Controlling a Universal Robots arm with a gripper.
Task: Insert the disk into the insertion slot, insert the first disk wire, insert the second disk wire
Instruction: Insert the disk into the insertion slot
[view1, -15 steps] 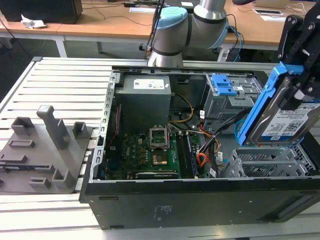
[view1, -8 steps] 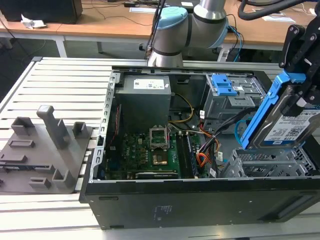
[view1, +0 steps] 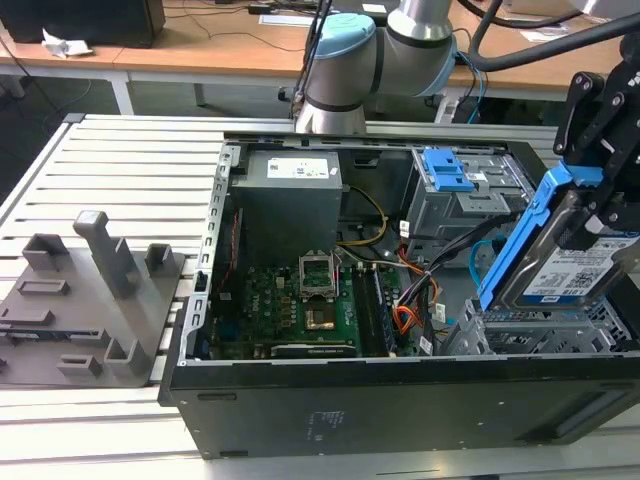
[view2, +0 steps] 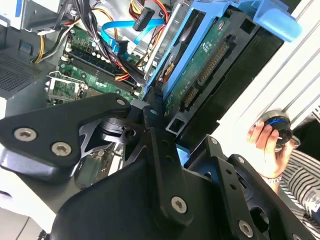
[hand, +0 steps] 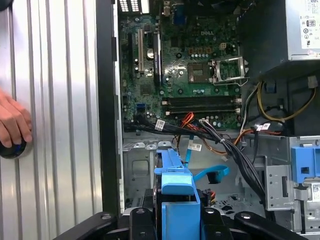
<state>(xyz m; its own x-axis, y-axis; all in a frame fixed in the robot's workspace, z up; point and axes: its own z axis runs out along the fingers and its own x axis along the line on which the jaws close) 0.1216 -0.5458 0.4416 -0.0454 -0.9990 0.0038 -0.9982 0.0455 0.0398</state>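
Gripper clenched on the disk, which is not yet in its slot

Black jaws grasp the disk by its blue carrier and hold it tilted, its lower edge just above the insertion slot at the case corner on the exterior view's right. It is not seated, so step one looks under way. Beyond it, the second disk wire loops loose inside the case. In the second wrist view the disk's connector edge looks bare, so both wire steps seem left. To the disk's left lies the motherboard.

Silver disk, blue-framed; grey perforated insertion slot.
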